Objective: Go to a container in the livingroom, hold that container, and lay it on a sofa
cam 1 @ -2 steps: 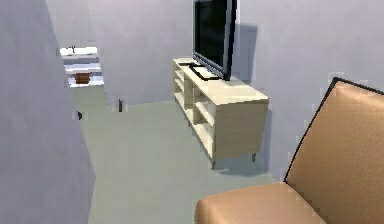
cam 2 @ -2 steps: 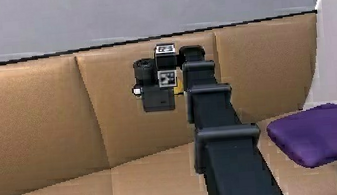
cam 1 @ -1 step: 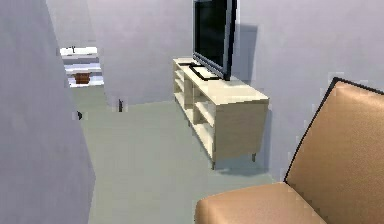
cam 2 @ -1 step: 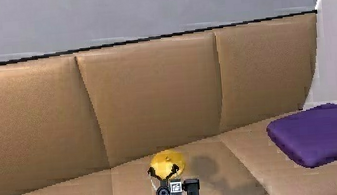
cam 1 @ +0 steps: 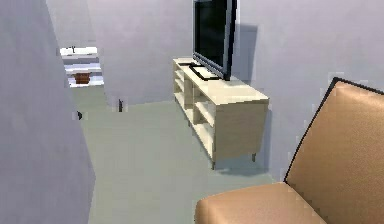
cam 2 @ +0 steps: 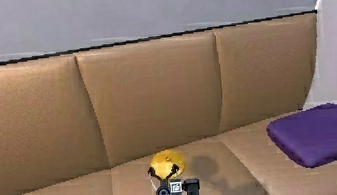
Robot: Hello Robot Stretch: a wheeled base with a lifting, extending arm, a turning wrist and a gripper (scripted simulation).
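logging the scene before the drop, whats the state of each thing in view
tv stand: open shelves, no doors
television: upright on the stand, screen dark
purple cushion: lying flat on the sofa seat
yellow round thing: at the jaws, above the sofa seat
jaws: holding the yellow round thing

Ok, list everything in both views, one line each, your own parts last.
Sofa: one, tan, across the arm side view and the forward view's lower right.
Cushion: one, purple, on the sofa seat, right.
Round thing: one, yellow, in the gripper above the seat, low centre.
Stand: one, pale wood, against the wall.
Television: one, black, on the stand.
Flat thing: one, dark, on the stand top.
Shelf unit: one, white, far left.
Gripper: one, dark; holding the round thing.
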